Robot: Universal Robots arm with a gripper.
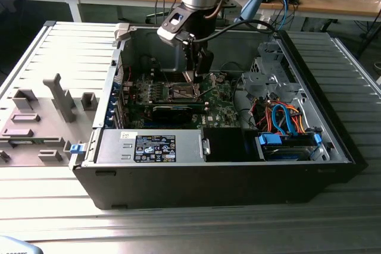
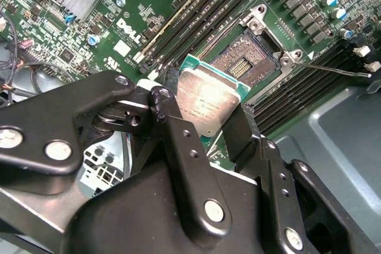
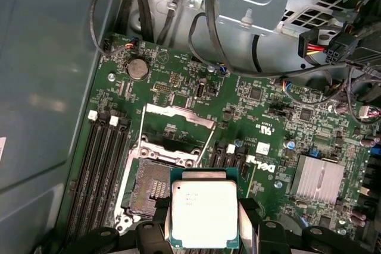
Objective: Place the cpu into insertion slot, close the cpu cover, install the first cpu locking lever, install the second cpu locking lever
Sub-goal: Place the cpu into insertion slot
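Gripper (image 2: 201, 108) clamped on the cpu (image 2: 209, 100), w/ one black finger (image 2: 172, 141) on each of two opposite edges. Chip is tilted, its dull metal top facing the camera in the second wrist view. Cpu hangs just beside & above the insertion slot (image 2: 247, 57), not seated. Slot's pin field lies bare, w/ one corner hidden behind the chip. A thin wire lever (image 2: 357, 73) sticks out free near the slot.

In the first wrist view the cpu (image 3: 204, 213) overlaps part of the slot (image 3: 153, 190), & the fingers are mostly cut off by the picture edge. The cpu cover (image 3: 178, 115) stands open, on the side of the slot away from the chip.

In the exterior view the gripper (image 1: 191, 77) is down inside the pc case (image 1: 238, 176), over the green board (image 1: 223, 108). Chip & slot are too small there to tell apart.
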